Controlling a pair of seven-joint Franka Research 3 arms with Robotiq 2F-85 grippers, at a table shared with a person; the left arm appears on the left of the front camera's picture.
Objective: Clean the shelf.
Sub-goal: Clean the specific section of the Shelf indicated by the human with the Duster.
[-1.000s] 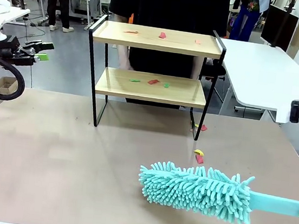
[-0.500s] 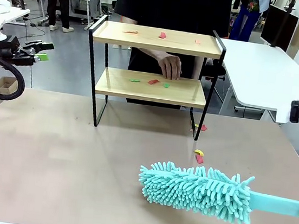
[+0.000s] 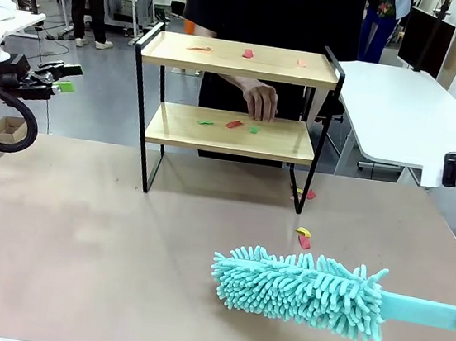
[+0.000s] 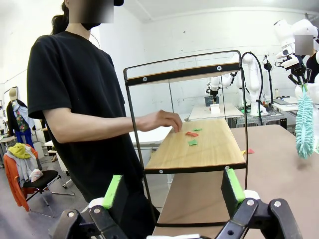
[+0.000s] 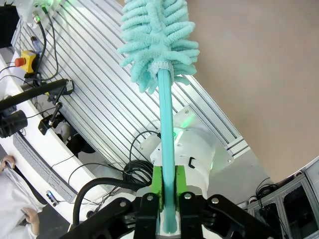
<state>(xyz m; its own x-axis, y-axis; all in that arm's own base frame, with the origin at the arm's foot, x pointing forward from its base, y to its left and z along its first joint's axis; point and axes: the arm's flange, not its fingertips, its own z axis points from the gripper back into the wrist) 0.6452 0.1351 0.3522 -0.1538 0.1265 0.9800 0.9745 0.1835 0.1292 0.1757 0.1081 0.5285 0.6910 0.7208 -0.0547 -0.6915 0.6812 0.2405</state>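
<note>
Teal duster (image 5: 158,35) clamped in right gripper (image 5: 168,181), left gripper (image 4: 173,191) spread wide, facing shelf (image 4: 209,149).

The person's hand (image 3: 260,101) reaches over the lower board of the shelf (image 3: 175,127); paper scraps (image 3: 233,125) lie just beside its fingertips, more scraps (image 3: 248,54) on the board above it, the duster (image 3: 300,292) well before it above the table (image 3: 78,235)

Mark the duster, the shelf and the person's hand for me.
duster (image 3: 300,293), front view, middle of the fluffy head
shelf (image 3: 225,60), front view, bare part of top board
person's hand (image 3: 260,101), front view, back of the hand
</note>
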